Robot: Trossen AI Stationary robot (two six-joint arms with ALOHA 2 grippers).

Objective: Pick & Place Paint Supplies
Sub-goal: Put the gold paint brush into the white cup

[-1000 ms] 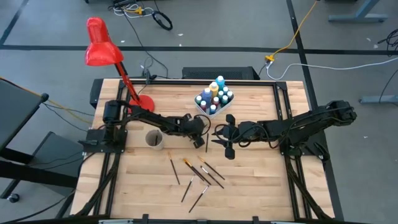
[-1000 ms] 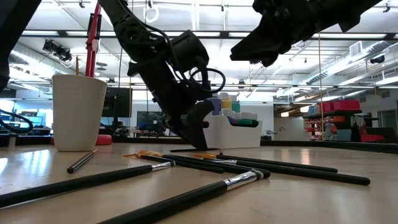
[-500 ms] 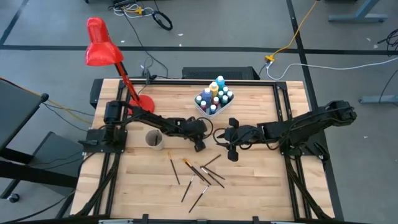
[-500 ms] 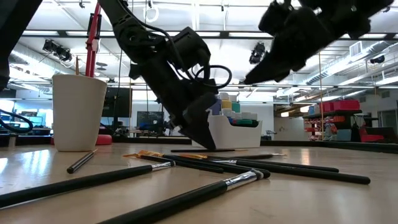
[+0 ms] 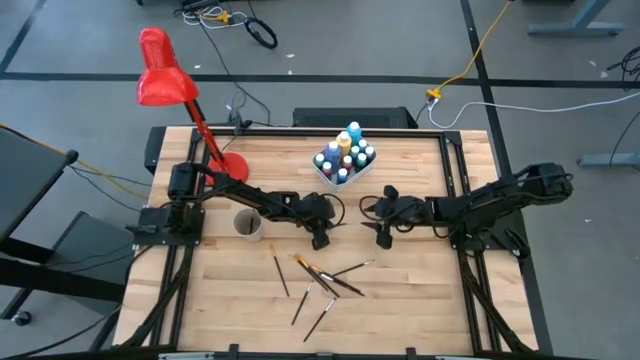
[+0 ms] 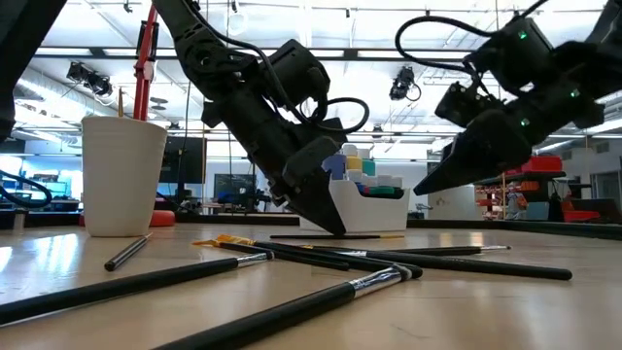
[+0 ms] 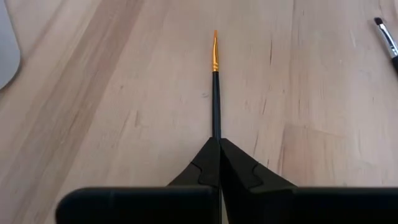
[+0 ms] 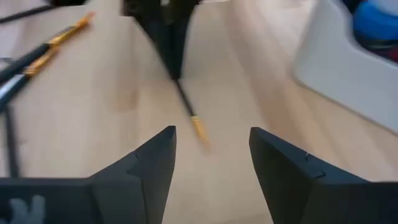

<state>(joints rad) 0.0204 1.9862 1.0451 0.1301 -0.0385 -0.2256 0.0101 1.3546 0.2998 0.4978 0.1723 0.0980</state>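
- Left gripper (image 7: 219,149) pinched shut on one thin black gold-tipped paintbrush (image 7: 216,87); bare wood ahead
- Right gripper (image 8: 211,155) spread wide, empty, facing it
- Roughly seven loose dark-handled brushes (image 5: 325,280) nearby

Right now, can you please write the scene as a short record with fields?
left gripper: shut on a paintbrush, low at the table's middle
right gripper: open, empty, facing the left gripper
loose brushes: scattered on the table's near part
paint bottles: standing in the white tray, far side
beige cup: beside the left arm
red lamp: far left corner
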